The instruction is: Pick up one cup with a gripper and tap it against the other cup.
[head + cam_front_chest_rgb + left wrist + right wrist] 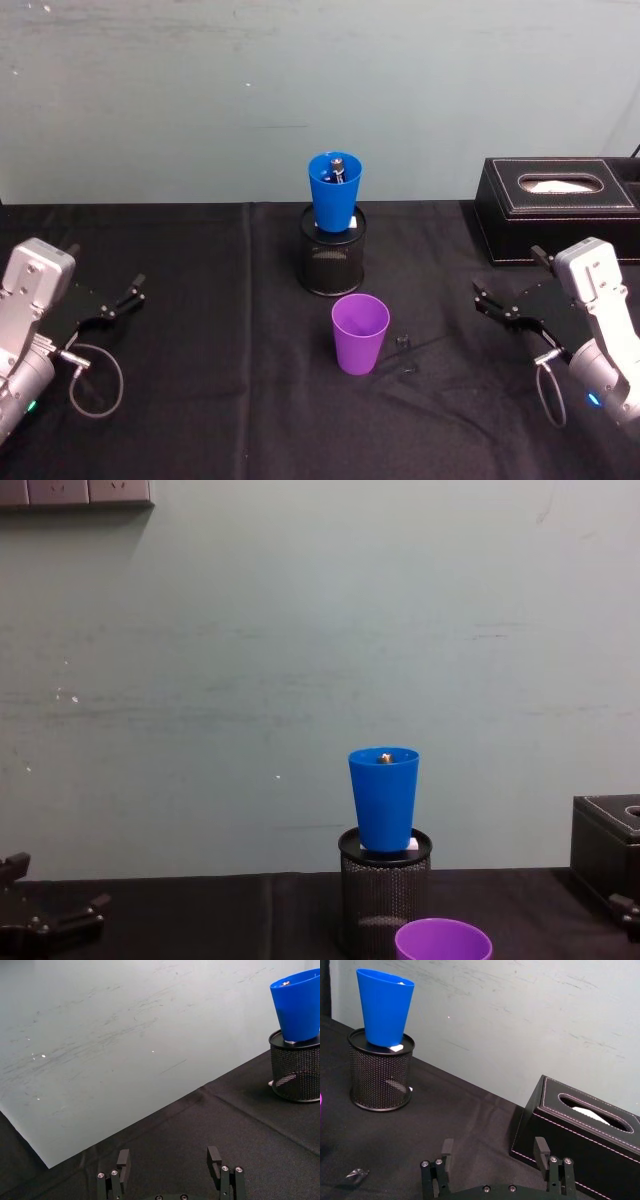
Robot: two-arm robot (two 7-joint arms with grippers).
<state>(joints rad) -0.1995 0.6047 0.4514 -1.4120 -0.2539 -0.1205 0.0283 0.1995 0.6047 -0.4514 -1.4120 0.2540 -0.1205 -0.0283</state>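
Note:
The purple cup (360,333) (443,942) stands upright and open on the black cloth at the table's middle, untouched. Just behind it the blue cup (334,190) (297,1005) (385,1007) (384,798) sits upright on top of an upturned black mesh pen holder (331,262) (381,1077), with a small dark object inside. My left gripper (128,293) (169,1156) rests open at the far left, empty. At the far right my right gripper (510,275) (494,1146) is open too, holding nothing, well away from both cups.
A black tissue box (555,205) (580,1135) stands at the back right, close behind my right gripper. A small crumpled scrap (403,345) (357,1174) lies just right of the purple cup. A pale green wall (300,630) closes the table's far edge.

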